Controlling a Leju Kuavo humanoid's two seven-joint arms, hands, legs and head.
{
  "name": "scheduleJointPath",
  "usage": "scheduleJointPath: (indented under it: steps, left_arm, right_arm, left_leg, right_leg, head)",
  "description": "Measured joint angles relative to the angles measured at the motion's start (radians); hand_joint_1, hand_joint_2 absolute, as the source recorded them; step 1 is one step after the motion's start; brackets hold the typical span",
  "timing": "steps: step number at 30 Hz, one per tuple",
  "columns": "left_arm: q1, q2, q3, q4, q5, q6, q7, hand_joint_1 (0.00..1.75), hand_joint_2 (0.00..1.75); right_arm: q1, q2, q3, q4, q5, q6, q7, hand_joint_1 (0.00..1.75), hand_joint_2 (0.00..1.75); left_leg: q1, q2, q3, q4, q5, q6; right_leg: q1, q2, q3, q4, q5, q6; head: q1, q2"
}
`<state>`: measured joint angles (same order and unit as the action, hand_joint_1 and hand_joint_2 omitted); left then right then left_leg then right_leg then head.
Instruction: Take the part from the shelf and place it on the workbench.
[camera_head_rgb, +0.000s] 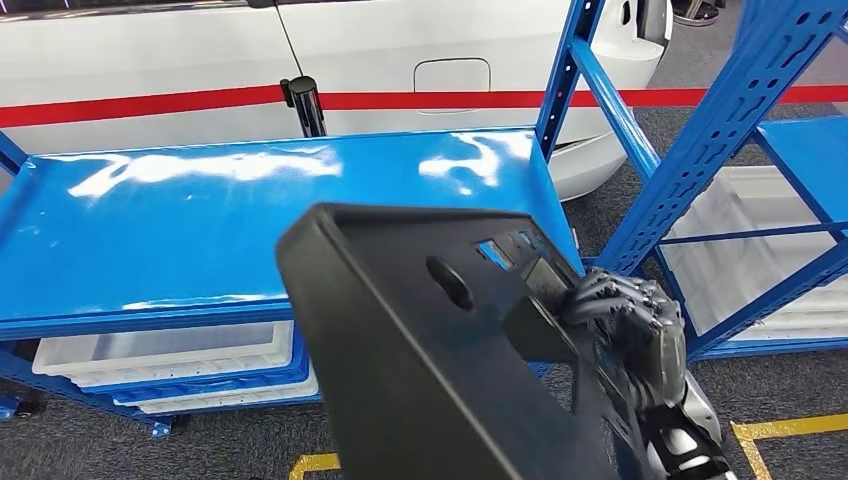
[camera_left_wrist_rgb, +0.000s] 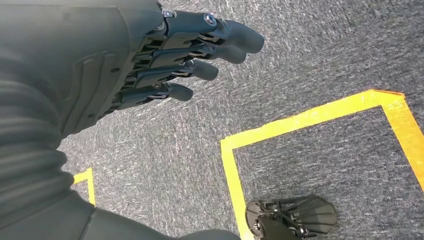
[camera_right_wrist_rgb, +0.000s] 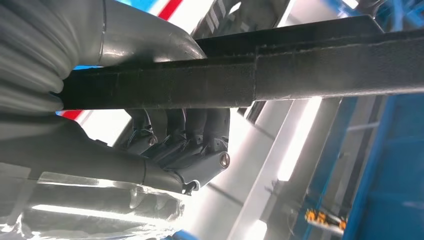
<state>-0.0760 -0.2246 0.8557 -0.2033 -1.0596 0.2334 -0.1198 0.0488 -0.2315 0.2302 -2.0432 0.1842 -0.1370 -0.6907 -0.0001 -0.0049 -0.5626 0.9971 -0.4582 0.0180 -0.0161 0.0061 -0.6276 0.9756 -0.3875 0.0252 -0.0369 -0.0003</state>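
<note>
A large flat black part (camera_head_rgb: 420, 350) with an oval hole and small cut-outs fills the lower middle of the head view, tilted, in front of the blue shelf (camera_head_rgb: 200, 200). My right hand (camera_head_rgb: 630, 325) grips its right edge, fingers curled over it. In the right wrist view the part (camera_right_wrist_rgb: 280, 75) shows edge-on as a dark bar, with my right hand (camera_right_wrist_rgb: 185, 135) wrapped around it. My left hand (camera_left_wrist_rgb: 165, 60) hangs over grey carpet, fingers straight and apart, holding nothing.
The shelf's top board is bare; white bins (camera_head_rgb: 170, 360) sit on its lower level. A second blue rack (camera_head_rgb: 760, 200) stands at the right. Behind is a white car (camera_head_rgb: 400, 50) with a red belt barrier. Yellow floor tape (camera_left_wrist_rgb: 310, 120) marks the carpet.
</note>
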Motion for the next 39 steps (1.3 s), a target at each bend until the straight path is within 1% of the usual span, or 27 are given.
scheduleJointPath:
  steps: [4,8,15,24,32,39]
  left_arm:
    - [0.002,0.004,0.002,0.0,-0.041,0.018,0.003,0.0,1.75]
    - [0.002,0.006,0.003,0.0,-0.027,0.027,0.0,0.0,1.75]
    - [0.002,0.006,0.011,0.0,-0.004,0.026,0.004,0.0,1.75]
    - [0.001,0.006,0.018,0.0,-0.01,0.019,0.027,0.0,1.75]
    - [0.0,0.006,0.032,0.0,0.007,0.007,0.027,0.0,1.75]
    - [0.0,0.005,0.035,0.0,0.002,0.007,0.056,0.0,1.75]
  right_arm:
    - [0.102,-0.005,-0.023,-0.07,0.052,0.029,-0.002,1.75,1.75]
    - [0.129,-0.006,-0.025,-0.08,0.068,0.058,-0.002,1.75,1.75]
    - [0.108,-0.005,-0.023,-0.062,0.076,0.084,0.002,1.75,1.75]
    - [0.042,-0.007,-0.002,-0.002,0.168,0.087,0.07,1.75,1.75]
    - [-0.011,-0.017,0.03,0.041,0.162,0.087,0.09,1.75,1.75]
    - [-0.026,-0.021,0.047,0.064,0.139,0.094,0.1,1.75,1.75]
  left_leg:
    - [0.0,0.0,0.0,0.0,-0.001,0.0]
    - [0.001,0.001,0.001,0.0,0.0,0.0]
    - [0.001,0.001,0.001,0.0,0.0,0.0]
    - [0.0,0.001,0.001,0.0,0.001,0.0]
    - [0.0,0.001,0.001,0.0,0.001,0.0]
    - [0.0,0.001,0.001,0.0,0.001,0.0]
  right_leg:
    - [0.0,0.0,0.0,0.0,0.0,0.0]
    - [0.0,0.001,0.0,0.0,0.0,0.0]
    - [0.0,0.001,0.001,0.0,0.0,-0.001]
    - [0.0,0.001,0.001,0.0,0.0,-0.001]
    - [0.0,0.001,0.001,0.0,0.0,-0.001]
    - [0.0,0.001,0.001,0.0,0.0,-0.001]
  head:
    - [0.0,0.0]
    - [0.0,0.0]
    - [0.0,0.0]
    - [0.0,0.0]
    - [0.0,0.0]
    - [0.0,0.0]
